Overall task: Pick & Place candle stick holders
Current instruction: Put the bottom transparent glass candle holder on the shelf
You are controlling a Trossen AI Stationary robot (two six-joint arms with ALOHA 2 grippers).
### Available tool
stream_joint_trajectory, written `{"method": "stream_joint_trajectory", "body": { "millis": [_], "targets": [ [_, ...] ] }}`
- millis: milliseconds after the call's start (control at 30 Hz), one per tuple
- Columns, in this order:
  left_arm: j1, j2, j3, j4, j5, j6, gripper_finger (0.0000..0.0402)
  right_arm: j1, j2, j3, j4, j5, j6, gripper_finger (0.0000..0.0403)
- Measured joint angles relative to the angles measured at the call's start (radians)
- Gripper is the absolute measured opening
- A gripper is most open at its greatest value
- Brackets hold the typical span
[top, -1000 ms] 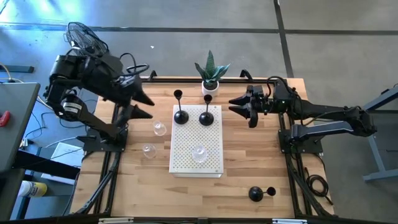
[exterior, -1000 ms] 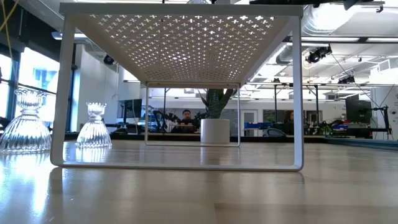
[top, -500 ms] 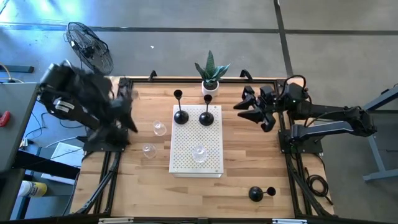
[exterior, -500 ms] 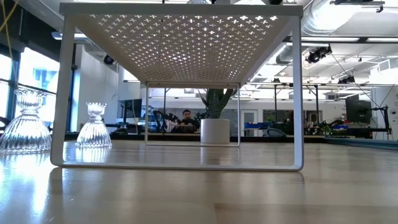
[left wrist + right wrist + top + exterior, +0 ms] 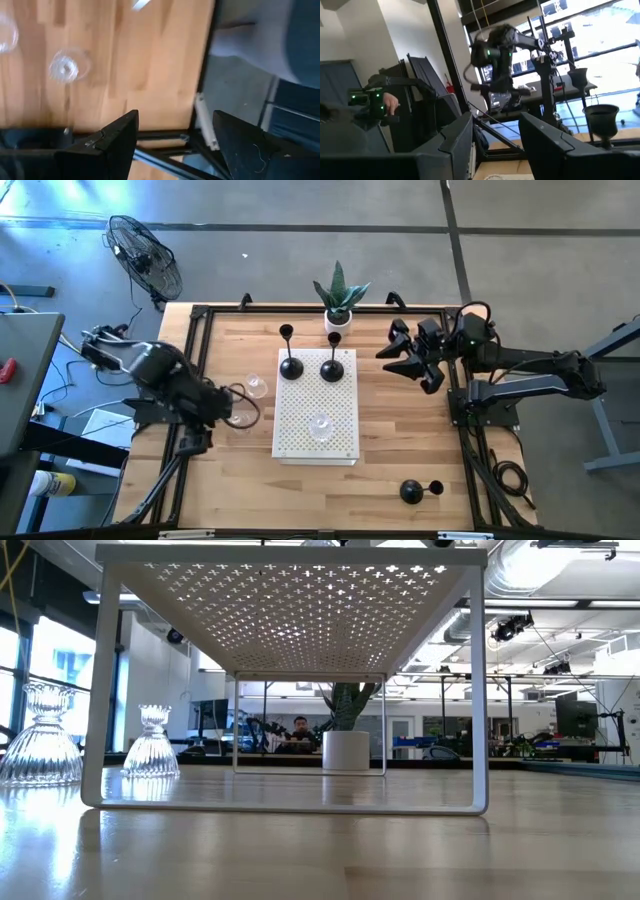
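Observation:
Two black candle stick holders point(image 5: 290, 367) point(image 5: 332, 370) stand upright on the far end of the white perforated shelf point(image 5: 340, 440). A third black holder point(image 5: 412, 491) stands upright on the table at the near right. One clear glass holder point(image 5: 320, 423) stands on the shelf. Two more point(image 5: 257, 387) point(image 5: 238, 421) stand on the table left of it, and both also show in the low view point(image 5: 152, 745) point(image 5: 40, 740). My left gripper point(image 5: 175, 140) is open and empty over the table's left edge. My right gripper point(image 5: 400, 358) is open and empty, right of the shelf's far end.
A green plant in a white pot point(image 5: 340, 305) stands at the far edge behind the shelf. A black metal frame point(image 5: 200, 310) runs round the table. A fan point(image 5: 145, 255) stands on the floor beyond the far left corner. Bare wood lies at the near middle.
My left arm has swung down from its raised pose at the far left and folded toward the near edge along the table's left side. My right gripper has drawn back a little toward the table's right edge. No holder has moved.

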Motion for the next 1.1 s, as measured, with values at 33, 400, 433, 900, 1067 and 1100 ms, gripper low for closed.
{"method": "stream_joint_trajectory", "body": {
  "millis": [33, 400, 433, 900, 1067, 1100],
  "targets": [
    [0.0, 0.0, -0.027, -0.001, -0.008, -0.008, 0.025, 0.0, 0.0, 0.0, 0.0, 0.0, -0.015, 0.0154],
    [0.0, 0.0, -0.231, 0.0, -0.142, -0.032, 0.025, 0.0, 0.0, 0.0, -0.015, -0.011, -0.057, 0.0154],
    [0.0, 0.0, -0.249, 0.001, -0.155, -0.031, 0.025, 0.0, 0.0, 0.0, -0.015, -0.024, -0.047, 0.0154],
    [0.0, 0.002, -0.512, 0.22, -0.324, 0.206, 0.025, 0.069, 0.0, 0.0, -0.02, -0.057, -0.002, 0.0154],
    [0.0, 0.0, -0.547, 0.27, -0.375, 0.238, 0.025, 0.093, 0.0, 0.0, -0.021, -0.056, -0.002, 0.0154],
    [0.0, 0.0, -0.551, 0.269, -0.375, 0.24, 0.025, 0.097, 0.0, 0.0, -0.02, -0.056, -0.002, 0.0154]
  ]
}}
